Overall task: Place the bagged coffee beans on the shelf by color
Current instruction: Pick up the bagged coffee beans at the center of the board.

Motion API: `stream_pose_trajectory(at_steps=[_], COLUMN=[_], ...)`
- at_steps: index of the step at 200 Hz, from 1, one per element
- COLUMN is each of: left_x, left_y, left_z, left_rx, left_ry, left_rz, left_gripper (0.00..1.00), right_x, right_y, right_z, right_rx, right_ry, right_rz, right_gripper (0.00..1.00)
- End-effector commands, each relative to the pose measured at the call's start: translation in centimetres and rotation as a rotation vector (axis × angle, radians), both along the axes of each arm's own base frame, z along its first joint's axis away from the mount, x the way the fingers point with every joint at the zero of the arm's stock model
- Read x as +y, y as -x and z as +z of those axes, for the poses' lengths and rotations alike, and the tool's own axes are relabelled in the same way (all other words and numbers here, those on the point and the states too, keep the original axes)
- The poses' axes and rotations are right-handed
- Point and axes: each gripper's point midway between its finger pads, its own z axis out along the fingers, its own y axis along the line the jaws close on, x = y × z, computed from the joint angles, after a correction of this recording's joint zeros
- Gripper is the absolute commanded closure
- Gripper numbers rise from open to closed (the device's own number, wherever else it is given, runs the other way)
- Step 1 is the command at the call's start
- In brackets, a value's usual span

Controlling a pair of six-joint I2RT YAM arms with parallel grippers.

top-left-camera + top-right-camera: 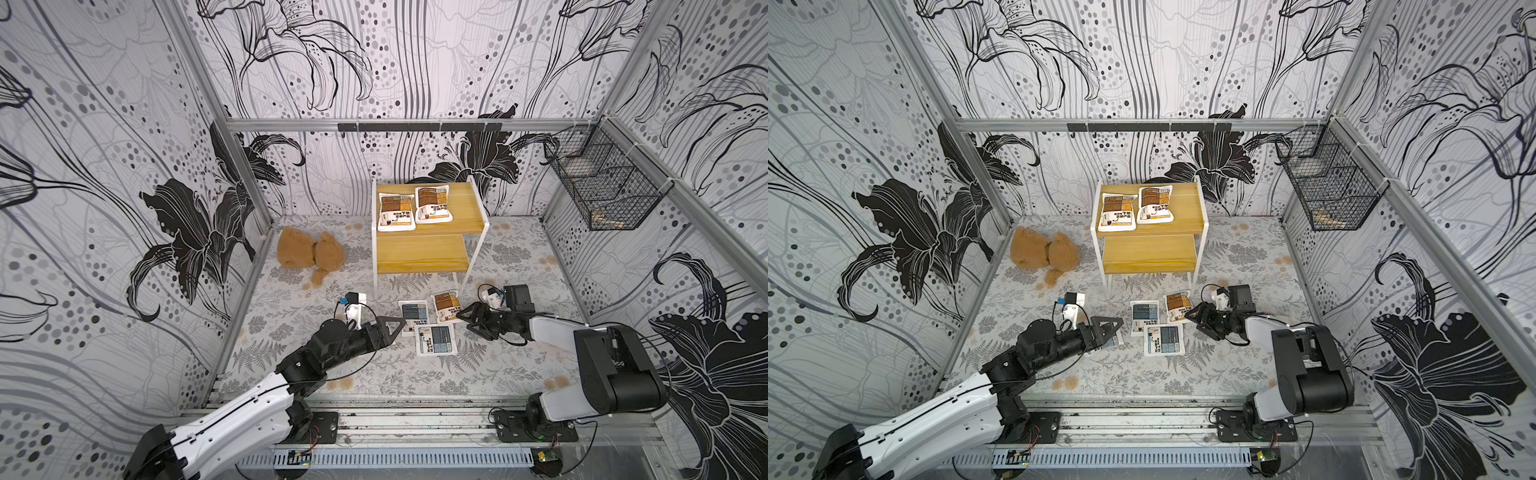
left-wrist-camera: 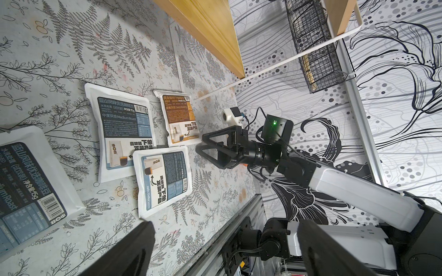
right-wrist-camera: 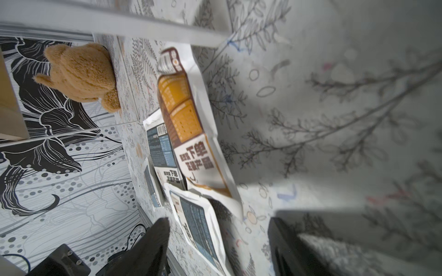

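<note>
The shelf (image 1: 422,253), two stepped yellow boards in a thin white frame, carries two brown-orange pouches (image 1: 395,212) (image 1: 433,203) flat, side by side, on its upper board. In front of it, on the bench, lie a third brown-orange pouch (image 1: 446,306) and three blue-grey pouches (image 1: 414,316) (image 1: 435,340) (image 2: 26,186), the middle two overlapping at a corner.

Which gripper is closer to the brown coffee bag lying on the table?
The right. The right gripper sits just beside the brown coffee bag; the left gripper is farther off, with a blue coffee bag lying between.
</note>
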Motion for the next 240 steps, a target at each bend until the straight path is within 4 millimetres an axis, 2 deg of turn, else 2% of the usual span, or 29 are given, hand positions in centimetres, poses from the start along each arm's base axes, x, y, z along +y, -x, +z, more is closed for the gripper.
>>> stream_pose_trajectory(at_steps=[1, 48, 121, 140, 154, 165, 216, 240], left_x=[0.1, 0.1, 0.1, 0.3, 0.4, 0.4, 0.6, 0.5], left_y=[-0.1, -0.3, -0.3, -0.2, -0.2, -0.1, -0.2, -0.1], left_z=[-0.2, -0.7, -1.3, -1.4, -1.4, -1.3, -1.0, -0.9], left_rx=[-0.012, -0.006, 0.008, 0.012, 0.013, 0.012, 0.008, 0.008], left_ry=[-0.013, -0.042, -0.051, -0.048, -0.043, -0.041, -0.032, -0.024], left_rz=[0.006, 0.007, 0.010, 0.015, 0.019, 0.019, 0.030, 0.030], left_gripper=[0.02, 0.02, 0.02, 0.02, 0.02, 0.02, 0.02, 0.02], right_x=[-0.8, -0.9, -0.9, -0.9, -0.9, -1.0, -1.9, -2.7], right_y=[-0.3, -1.0, -1.4, -1.5, -1.5, -1.5, -1.0, 0.1], right_z=[-1.7, -2.3, -1.8, -1.3, -0.8, -0.5, 2.7, 4.3], right_rx=[0.011, -0.002, -0.050, -0.073, -0.090, -0.102, -0.174, -0.177], right_ry=[0.048, 0.059, 0.060, 0.060, 0.065, 0.072, 0.134, 0.186], right_rz=[-0.015, -0.016, 0.000, 0.005, 0.009, 0.011, 0.001, -0.011], right_gripper=[0.31, 0.37, 0.64, 0.74, 0.85, 1.00, 1.00, 1.00])
